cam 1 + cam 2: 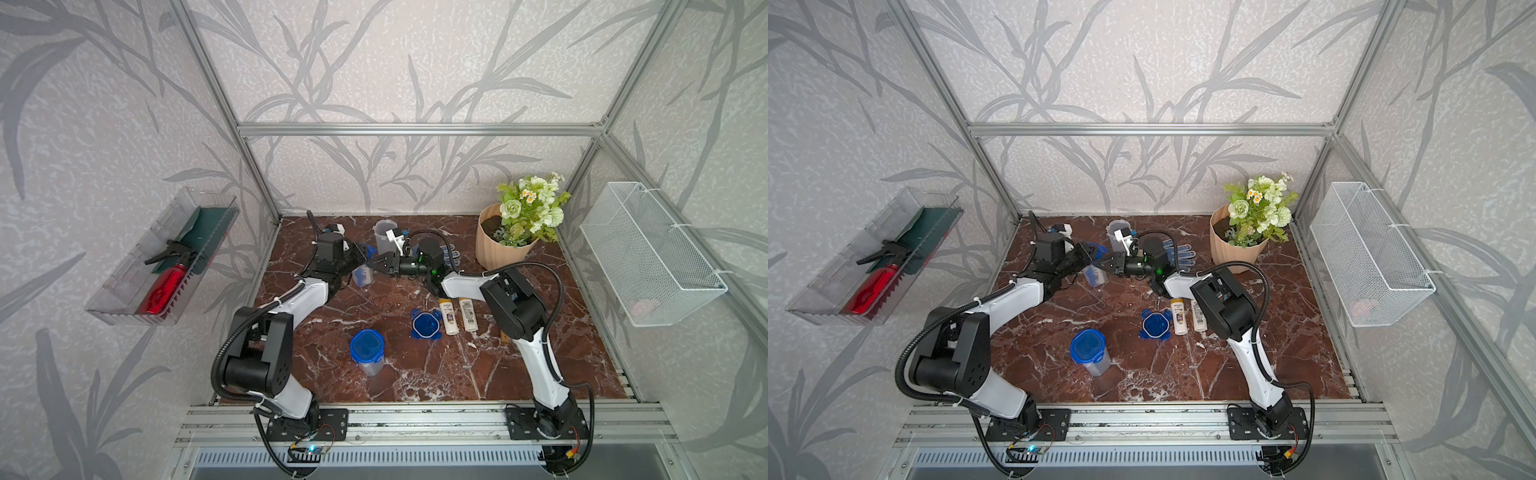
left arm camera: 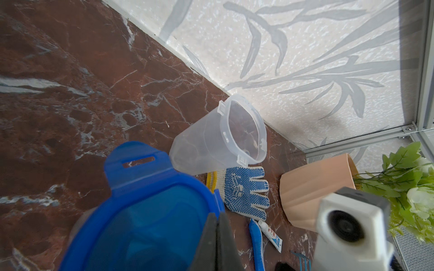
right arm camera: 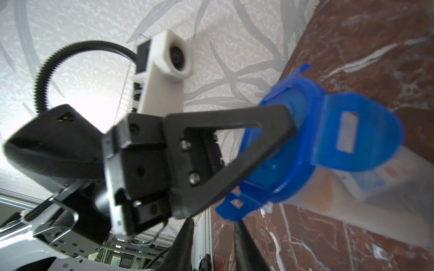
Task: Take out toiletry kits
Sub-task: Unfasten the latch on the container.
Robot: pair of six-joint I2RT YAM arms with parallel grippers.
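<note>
Near-centre lidded cup [image 1: 367, 353] sits unopened on the desk [image 1: 436, 374]; farther back, left end effector [image 2: 216, 223] pinches shut on the blue lid [image 2: 145, 211] of a tilted clear cup [image 3: 375, 199], contents blurred, right end effector [image 3: 213, 232] jaws apart beside a latch flap [image 3: 242, 204] — thin edge grip could slip and drop it.

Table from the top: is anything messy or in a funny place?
A little. A loose blue lid lies flat on the table with no cup under it, while a lidless clear cup stands empty at the back. Two white bottles lie on their sides right beside the lid. Nothing looks spilled or broken.
</note>
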